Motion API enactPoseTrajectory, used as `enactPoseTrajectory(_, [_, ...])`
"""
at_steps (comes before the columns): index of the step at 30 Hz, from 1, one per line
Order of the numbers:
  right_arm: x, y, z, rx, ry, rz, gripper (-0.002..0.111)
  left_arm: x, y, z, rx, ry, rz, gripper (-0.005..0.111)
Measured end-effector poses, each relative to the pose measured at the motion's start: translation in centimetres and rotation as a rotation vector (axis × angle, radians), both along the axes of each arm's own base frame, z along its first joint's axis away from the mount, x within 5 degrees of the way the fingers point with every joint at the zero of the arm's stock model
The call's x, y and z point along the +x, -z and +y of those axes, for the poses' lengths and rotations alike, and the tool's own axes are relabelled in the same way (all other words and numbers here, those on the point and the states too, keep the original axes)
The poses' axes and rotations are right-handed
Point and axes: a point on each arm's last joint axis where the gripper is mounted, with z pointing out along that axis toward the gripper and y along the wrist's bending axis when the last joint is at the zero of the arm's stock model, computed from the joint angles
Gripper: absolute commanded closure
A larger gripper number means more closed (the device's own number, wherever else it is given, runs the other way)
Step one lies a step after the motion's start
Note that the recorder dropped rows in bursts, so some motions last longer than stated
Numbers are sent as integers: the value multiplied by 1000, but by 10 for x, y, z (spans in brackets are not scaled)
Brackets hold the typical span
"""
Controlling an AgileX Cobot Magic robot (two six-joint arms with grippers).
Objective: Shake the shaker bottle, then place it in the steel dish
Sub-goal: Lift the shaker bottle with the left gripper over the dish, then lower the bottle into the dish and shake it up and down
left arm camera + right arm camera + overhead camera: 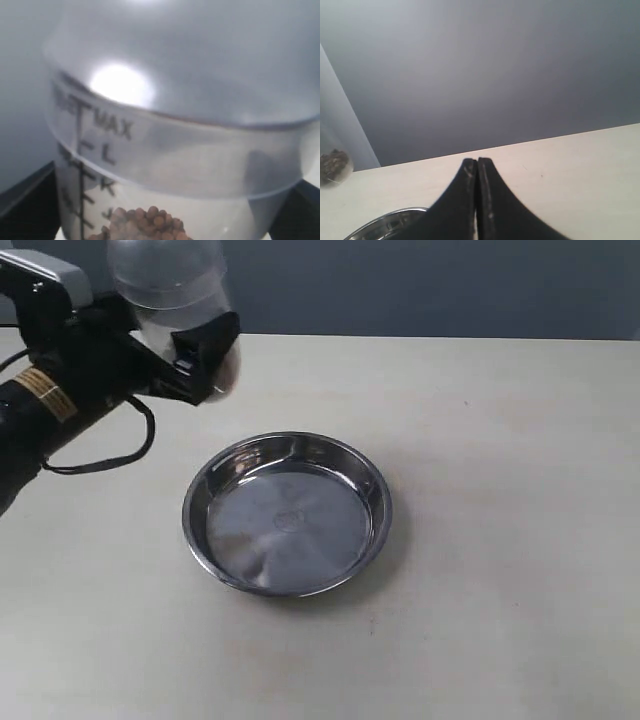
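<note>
Left gripper clamps the shaker bottle, held up over the counter's far-left corner. Steel dish sits mid-counter. Right gripper idles, fingers pressed together. Danger: hard shaking could twist the bottle loose, or it catches the rim and topples.

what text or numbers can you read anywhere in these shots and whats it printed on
"MAX": on the shaker bottle, at the top of its printed measuring scale, left wrist view.
"L": one tick below MAX on the same scale.
Letters further down the scale and at its edge: blurred or cut off, unreadable.
Stamp in the middle of the steel dish: too small to read.
Right wrist view: no text.
</note>
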Motion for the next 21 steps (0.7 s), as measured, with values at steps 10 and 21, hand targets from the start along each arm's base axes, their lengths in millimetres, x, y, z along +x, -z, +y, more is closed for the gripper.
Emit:
enactPoseTrajectory(10, [0, 0, 0, 0, -2, 1, 109, -22, 7, -40, -85, 292, 205, 107])
enactPoseTrajectory(21, [0, 0, 0, 0, 0, 0, 109, -25, 5, -45, -129, 308, 250, 107])
